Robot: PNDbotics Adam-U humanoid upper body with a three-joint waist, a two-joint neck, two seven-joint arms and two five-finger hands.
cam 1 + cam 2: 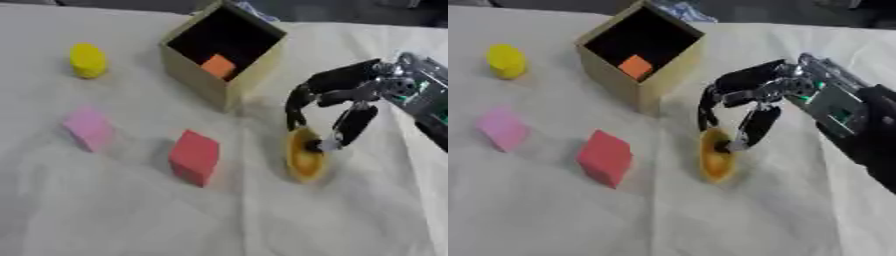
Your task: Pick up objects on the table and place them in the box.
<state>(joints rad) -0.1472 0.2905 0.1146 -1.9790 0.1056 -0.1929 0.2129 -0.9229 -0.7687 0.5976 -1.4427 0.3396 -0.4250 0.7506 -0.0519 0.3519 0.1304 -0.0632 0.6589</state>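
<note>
Right now the right hand (337, 107) comes in from the right edge, its fingers (299, 107) curled down round the rim of an orange-yellow bowl-like piece (304, 159) that stands on edge on the worktop (114, 220); thumb tip sits inside the hollow, other fingers on the far rim, so it's pinched between them. Left hand shows in neither view.

Box (197, 70): open-topped, tan walls, dark inside, up and left of the hand, near but apart from it. Small orange cube (219, 65) lies inside on the box floor. The box's near corner points toward the bowl piece, with a strip of bare cloth between them.

Other stuff, all left of the hand:
- red block (194, 157) just left of the bowl piece, a gap between, not touching
- pink block (88, 127) further left, apart from the red one
- yellow round piece (87, 60) far left, level with the box, well apart from everything

Between the hand and the box opening only the box's right wall rises. The worktop is covered in white cloth, wrinkled; the nearest strip is bare, as is the area right of the bowl piece under the forearm. The far cloth edge runs just behind the box, dark floor beyond. The robot's forearm (842, 112) fills the right side.
</note>
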